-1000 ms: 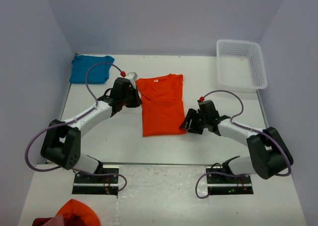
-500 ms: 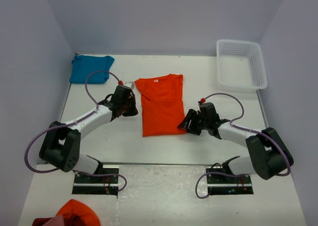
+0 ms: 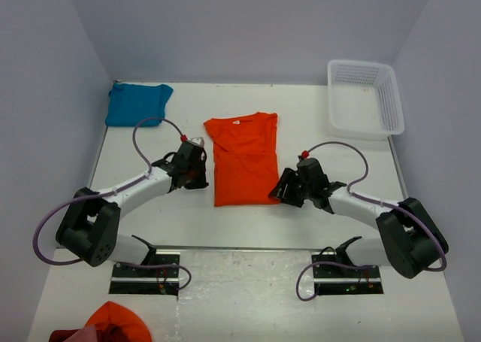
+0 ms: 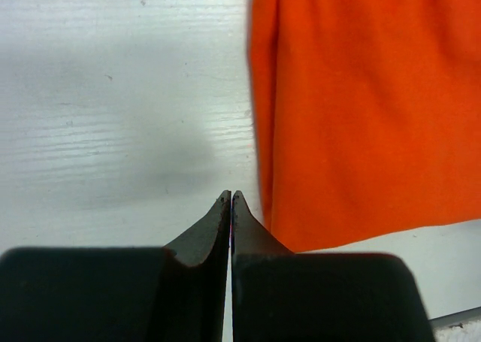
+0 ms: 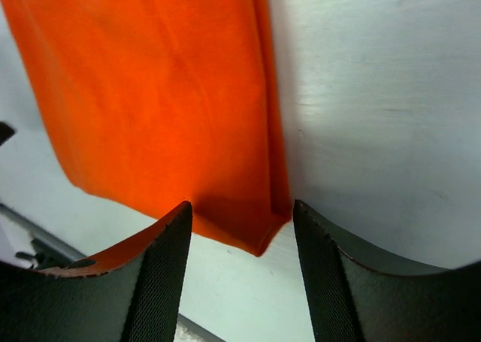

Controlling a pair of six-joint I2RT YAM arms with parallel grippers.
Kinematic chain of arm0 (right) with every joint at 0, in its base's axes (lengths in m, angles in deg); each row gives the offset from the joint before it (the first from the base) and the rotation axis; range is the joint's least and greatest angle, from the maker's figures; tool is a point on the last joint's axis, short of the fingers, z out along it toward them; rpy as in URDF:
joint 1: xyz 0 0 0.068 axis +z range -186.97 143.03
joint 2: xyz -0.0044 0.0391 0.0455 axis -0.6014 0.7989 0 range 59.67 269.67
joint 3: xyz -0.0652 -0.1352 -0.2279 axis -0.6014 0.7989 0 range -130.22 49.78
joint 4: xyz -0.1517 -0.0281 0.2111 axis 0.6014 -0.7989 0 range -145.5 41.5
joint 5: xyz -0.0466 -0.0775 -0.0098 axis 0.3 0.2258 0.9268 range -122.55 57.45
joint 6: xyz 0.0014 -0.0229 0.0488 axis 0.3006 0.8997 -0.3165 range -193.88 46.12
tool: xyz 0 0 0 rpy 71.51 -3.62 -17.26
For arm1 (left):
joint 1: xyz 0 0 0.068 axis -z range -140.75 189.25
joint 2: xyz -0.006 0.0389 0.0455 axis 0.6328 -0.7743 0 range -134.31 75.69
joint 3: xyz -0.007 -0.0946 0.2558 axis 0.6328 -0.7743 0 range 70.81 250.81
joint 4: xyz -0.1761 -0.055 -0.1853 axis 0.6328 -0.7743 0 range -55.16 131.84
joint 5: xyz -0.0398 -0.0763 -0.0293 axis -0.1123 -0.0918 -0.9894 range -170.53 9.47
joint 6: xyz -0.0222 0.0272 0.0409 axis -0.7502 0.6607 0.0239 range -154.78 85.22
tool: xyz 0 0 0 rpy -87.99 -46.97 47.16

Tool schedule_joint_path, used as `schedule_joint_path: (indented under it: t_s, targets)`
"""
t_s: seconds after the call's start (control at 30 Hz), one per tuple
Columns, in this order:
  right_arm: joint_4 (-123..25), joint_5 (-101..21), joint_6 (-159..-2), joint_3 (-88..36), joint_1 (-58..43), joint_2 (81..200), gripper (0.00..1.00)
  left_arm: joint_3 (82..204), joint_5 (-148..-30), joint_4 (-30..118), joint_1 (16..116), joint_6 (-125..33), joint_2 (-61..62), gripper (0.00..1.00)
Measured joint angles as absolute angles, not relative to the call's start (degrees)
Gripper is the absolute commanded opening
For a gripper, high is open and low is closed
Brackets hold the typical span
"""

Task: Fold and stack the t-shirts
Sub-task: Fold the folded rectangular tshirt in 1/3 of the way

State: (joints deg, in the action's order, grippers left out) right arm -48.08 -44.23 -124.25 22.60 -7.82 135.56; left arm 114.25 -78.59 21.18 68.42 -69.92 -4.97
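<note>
Two t-shirts lie on the table (image 3: 150, 214). The orange shirt (image 3: 242, 160) lies flat at the centre, folded into a narrow rectangle. The teal shirt (image 3: 136, 103) lies folded in the far left corner, well apart from it. I read the left gripper (image 4: 231, 199) as fully closed and holding nothing, its tips just left of the orange shirt's near left corner. The right gripper (image 5: 240, 208) stands wide, with one finger on either side of that shirt's near right corner. One white basket (image 3: 359, 63) sits far right.
</note>
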Motion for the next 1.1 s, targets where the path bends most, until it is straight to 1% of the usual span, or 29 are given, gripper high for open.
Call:
schedule_joint_path:
  t_s: [0.2, 0.27, 0.3, 0.33, 0.37, 0.53, 0.63, 0.73, 0.9, 1.1]
  targets:
    - [-61.67, -35.42, -122.46, 17.53, -7.52, 132.02, 0.60, 121.55, -74.85, 17.83, 71.35, -69.66, -3.85, 0.00]
    - [-65.17, -33.22, -121.72, 15.45, -7.50, 130.08, 0.55, 123.34, -75.20, 17.92, 71.68, -69.63, -3.42, 0.00]
    - [-66.63, -32.54, -121.21, 14.40, -7.50, 128.83, 0.47, 123.86, -75.97, 18.23, 71.75, -69.63, -3.18, 0.00]
    - [-67.59, -32.15, -120.67, 13.62, -7.50, 127.50, 0.16, 123.95, -77.24, 18.79, 71.92, -69.61, -2.94, 0.00]
    - [-68.12, -32.10, -119.82, 13.18, -7.50, 126.30, 0.00, 123.95, -78.57, 19.14, 71.99, -69.61, -2.89, 0.00]
    - [-67.48, -37.15, -118.35, 13.35, -7.47, 122.32, 0.00, 120.10, -89.63, 25.81, 72.47, -69.81, -3.11, 0.00]
    - [-66.19, -40.19, -118.13, 14.73, -7.39, 122.65, 0.00, 116.67, -96.03, 30.62, 72.73, -70.53, -4.36, 0.00]
    - [-63.83, -42.94, -118.18, 16.57, -7.39, 124.63, 0.00, 114.40, -100.08, 34.09, 72.77, -71.25, -6.46, 0.00]
    - [-60.80, -45.94, -118.50, 19.61, -7.34, 128.35, 0.00, 111.93, -103.03, 36.50, 72.77, -71.73, -7.46, 0.00]
    - [-56.58, -47.47, -118.94, 21.44, -7.26, 132.33, 0.00, 110.31, -103.92, 38.49, 72.77, -71.75, -7.46, 0.00]
